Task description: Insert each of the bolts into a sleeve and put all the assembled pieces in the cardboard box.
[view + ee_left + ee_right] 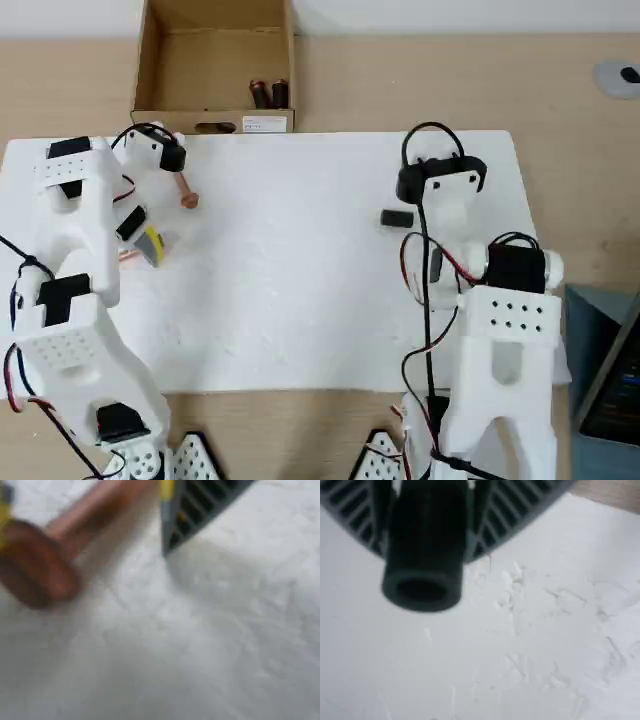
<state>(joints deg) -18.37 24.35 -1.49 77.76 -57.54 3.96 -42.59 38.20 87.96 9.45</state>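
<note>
Bolt [45,555] not yet gripped, sleeve [422,545] gripped, cardboard box [145,60] label [264,123] unreadable

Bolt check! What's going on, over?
Left gripper open around bolt. Right gripper shut on sleeve. Another bolt loose on mat. Two pieces in cardboard box.

Two bolts [186,195] [35,570], two sleeves [397,217] [422,555] (plus two assembled pieces [269,93]).

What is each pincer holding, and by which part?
Left pincer holds nothing yet, open around a copper bolt. Right pincer grips a black sleeve around its rear portion, open end sticking out.
</note>
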